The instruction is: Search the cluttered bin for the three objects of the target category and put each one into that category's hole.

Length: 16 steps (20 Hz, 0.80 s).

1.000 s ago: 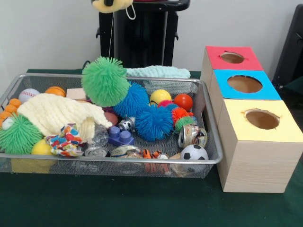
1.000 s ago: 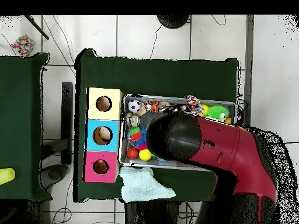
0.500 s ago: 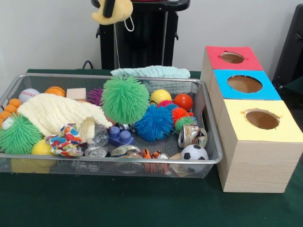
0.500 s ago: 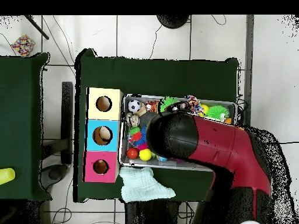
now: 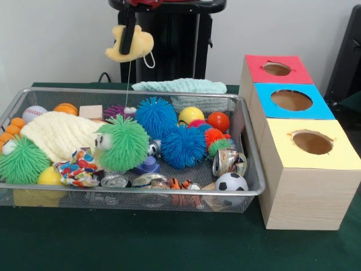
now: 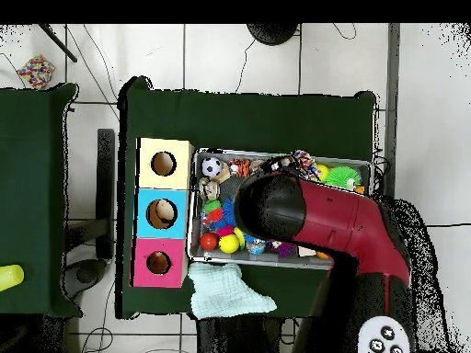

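My gripper (image 5: 128,47) hangs above the back of the wire bin (image 5: 130,191), shut on a yellow soft piece (image 5: 139,44) with a white loop. A thin string runs down from that piece to a green fuzzy ball with eyes (image 5: 125,143), which hangs over the clutter in the bin's front middle. Three boxes with holes stand in a row right of the bin: red (image 5: 277,69), blue (image 5: 291,100) and yellow (image 5: 312,142). In the overhead view the red arm (image 6: 313,213) covers the middle of the bin and hides the gripper.
The bin also holds two blue fuzzy balls (image 5: 156,116) (image 5: 183,145), another green fuzzy ball (image 5: 22,161), a cream knitted cloth (image 5: 62,134), a soccer ball (image 5: 231,182), a red ball (image 5: 218,121) and cans. A pale teal cloth (image 5: 179,86) lies behind the bin.
The green fuzzy ball, swinging on its string above the bin, has come down and still hangs over the front middle. The gripper with the yellow piece has lowered.
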Tool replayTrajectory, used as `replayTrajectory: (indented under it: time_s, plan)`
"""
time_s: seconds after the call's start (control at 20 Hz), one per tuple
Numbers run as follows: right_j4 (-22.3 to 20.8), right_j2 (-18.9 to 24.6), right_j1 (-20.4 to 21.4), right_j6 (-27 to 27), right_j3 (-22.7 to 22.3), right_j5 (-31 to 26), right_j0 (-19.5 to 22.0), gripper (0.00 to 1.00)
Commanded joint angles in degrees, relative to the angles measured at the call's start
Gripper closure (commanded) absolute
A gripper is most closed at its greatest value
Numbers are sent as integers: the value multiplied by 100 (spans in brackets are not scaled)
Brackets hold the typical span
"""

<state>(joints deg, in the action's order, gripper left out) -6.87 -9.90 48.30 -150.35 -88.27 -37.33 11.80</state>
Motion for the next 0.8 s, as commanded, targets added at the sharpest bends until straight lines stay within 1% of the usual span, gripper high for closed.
replayTrajectory:
  time_s: [0.05, 0.1, 0.15, 0.25, 0.3, 0.35, 0.4, 0.5, 0.55, 0.6, 0.75, 0.8]
  plan:
    - [176, 566, -919, -437, -682, 962, 255, 100]
    - [195, 574, -920, -408, -673, 899, 261, 100]
    - [174, 448, -805, -402, -608, 582, 157, 100]
    - [126, 183, -431, -299, -416, -267, -50, 100]
    - [105, 109, -294, -236, -309, -572, -105, 100]
    - [80, 79, -273, -191, -205, -686, -117, 100]
    - [78, 108, -374, -184, -162, -567, -72, 100]
    - [104, 274, -740, -218, -201, 27, 91, 100]
    - [95, 310, -858, -236, -184, 196, 126, 100]
    - [82, 293, -903, -256, -141, 212, 115, 100]
    - [29, 144, -797, -282, -43, -44, 3, 100]
    - [19, 100, -804, -364, -95, 30, -55, 100]
